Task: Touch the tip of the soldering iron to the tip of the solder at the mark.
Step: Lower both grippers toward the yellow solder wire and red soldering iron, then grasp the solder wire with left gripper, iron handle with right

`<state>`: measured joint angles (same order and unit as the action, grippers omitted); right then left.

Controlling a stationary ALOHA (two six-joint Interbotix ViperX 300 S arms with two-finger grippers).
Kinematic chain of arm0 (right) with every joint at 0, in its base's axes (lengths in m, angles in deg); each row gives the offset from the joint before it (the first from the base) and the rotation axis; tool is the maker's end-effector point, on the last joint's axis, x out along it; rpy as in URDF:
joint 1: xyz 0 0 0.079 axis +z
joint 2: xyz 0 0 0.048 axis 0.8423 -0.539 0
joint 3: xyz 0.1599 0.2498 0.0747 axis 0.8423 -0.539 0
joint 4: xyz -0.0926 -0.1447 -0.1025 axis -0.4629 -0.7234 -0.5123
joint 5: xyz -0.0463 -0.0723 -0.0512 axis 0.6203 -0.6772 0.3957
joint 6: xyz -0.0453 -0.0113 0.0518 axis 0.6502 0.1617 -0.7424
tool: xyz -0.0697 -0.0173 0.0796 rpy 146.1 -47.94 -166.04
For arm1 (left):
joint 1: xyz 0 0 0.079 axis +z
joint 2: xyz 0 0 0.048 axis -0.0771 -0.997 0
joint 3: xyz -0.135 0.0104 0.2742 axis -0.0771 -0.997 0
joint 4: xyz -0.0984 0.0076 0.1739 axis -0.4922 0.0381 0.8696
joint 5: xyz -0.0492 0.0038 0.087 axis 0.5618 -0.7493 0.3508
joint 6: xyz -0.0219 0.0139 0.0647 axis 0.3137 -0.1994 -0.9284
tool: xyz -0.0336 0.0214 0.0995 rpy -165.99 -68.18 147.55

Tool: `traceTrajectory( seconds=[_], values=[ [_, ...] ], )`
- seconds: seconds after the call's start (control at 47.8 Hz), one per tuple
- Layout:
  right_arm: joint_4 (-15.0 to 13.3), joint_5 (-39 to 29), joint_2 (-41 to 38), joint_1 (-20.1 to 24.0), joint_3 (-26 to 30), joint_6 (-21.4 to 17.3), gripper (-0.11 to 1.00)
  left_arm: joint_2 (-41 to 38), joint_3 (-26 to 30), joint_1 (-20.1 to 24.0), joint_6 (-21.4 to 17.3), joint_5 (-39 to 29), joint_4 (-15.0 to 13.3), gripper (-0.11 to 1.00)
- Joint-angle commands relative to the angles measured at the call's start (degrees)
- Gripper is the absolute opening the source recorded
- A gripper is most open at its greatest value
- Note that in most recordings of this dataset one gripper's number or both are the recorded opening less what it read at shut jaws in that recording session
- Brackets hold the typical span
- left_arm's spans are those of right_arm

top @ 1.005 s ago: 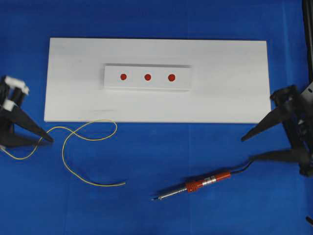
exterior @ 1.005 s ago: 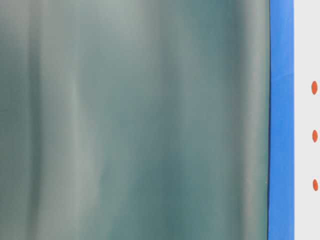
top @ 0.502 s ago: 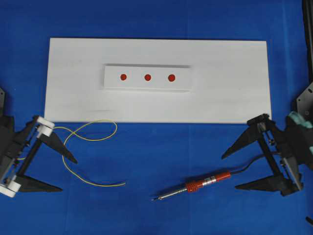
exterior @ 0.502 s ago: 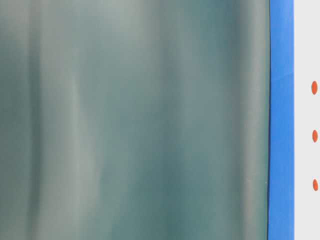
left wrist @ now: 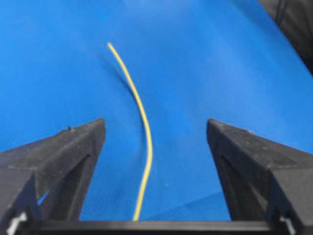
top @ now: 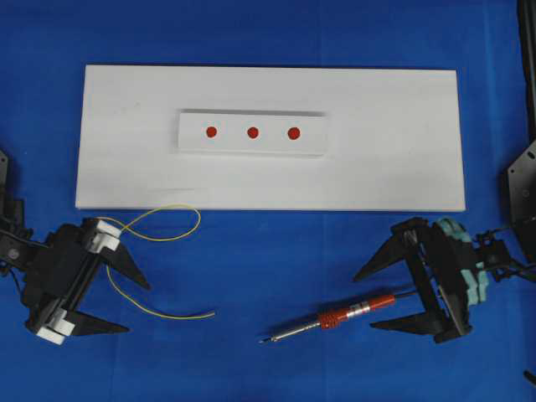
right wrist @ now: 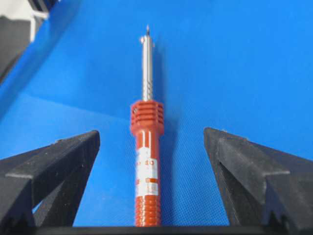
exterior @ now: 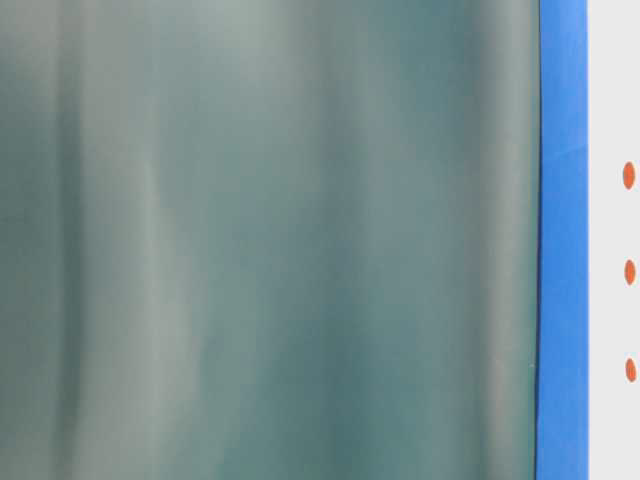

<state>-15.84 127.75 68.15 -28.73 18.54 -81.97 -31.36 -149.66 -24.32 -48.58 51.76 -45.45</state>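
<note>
Seen from overhead: left gripper (top: 123,302) low over the blue mat (top: 268,276), jaws spread wide and pointing right, straddling the solder (top: 159,311) without touching it. Right gripper (top: 378,298) mirrored on the right, jaws likewise wide apart, pointing left around the cord end of the iron (top: 335,318), holding nothing. Iron flat on the mat, near edge, tip aimed left. Solder looped on the mat just in front of the white board (top: 402,134). On the board, a raised strip (top: 251,146) with 3 red marks (top: 252,131). Table-level view mostly blurred grey-green.
</note>
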Motion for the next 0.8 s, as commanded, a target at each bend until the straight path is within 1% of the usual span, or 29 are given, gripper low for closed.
traceTrajectory(
  seconds=[0.0, 0.084, 0.167, 0.293, 0.419, 0.586, 0.712, 0.754, 0.775],
  values=[
    [1.8, 3.3, -3.4, 1.1, 1.5, 0.1, 0.89, -1.8, 0.9, -1.1, 0.0, 2.5, 0.0, 0.78],
    [3.2, 5.1, -6.4, 1.6, 2.2, 0.0, 0.88, -4.0, 1.3, -1.9, 0.0, 4.4, 0.0, 0.78],
    [4.0, 6.0, -9.0, 1.9, 3.3, 0.1, 0.88, -5.7, 1.7, -2.5, 0.0, 5.1, 0.0, 0.78],
    [4.5, 6.4, -12.4, 2.1, 4.8, 0.0, 0.88, -8.1, 2.4, -2.4, 0.0, 5.4, -0.1, 0.77],
    [4.5, 6.4, -14.6, 2.1, 5.5, 0.1, 0.85, -10.5, 3.3, -2.5, -0.1, 5.4, -0.1, 0.76],
    [4.5, 6.4, -15.6, 2.2, 6.0, 0.1, 0.77, -12.6, 4.5, -2.5, -0.1, 5.2, 0.0, 0.73],
    [4.4, 6.2, -15.6, 2.1, 6.0, 0.7, 0.72, -12.7, 4.4, -2.4, -0.2, 4.7, -0.2, 0.67],
    [4.3, 6.2, -15.8, 2.1, 6.0, 1.1, 0.68, -12.7, 4.4, -2.4, -0.2, 4.2, -0.2, 0.65],
    [4.2, 6.2, -15.9, 2.1, 6.0, 1.1, 0.63, -12.7, 4.4, -2.4, -0.2, 3.7, -0.2, 0.62]
  ],
)
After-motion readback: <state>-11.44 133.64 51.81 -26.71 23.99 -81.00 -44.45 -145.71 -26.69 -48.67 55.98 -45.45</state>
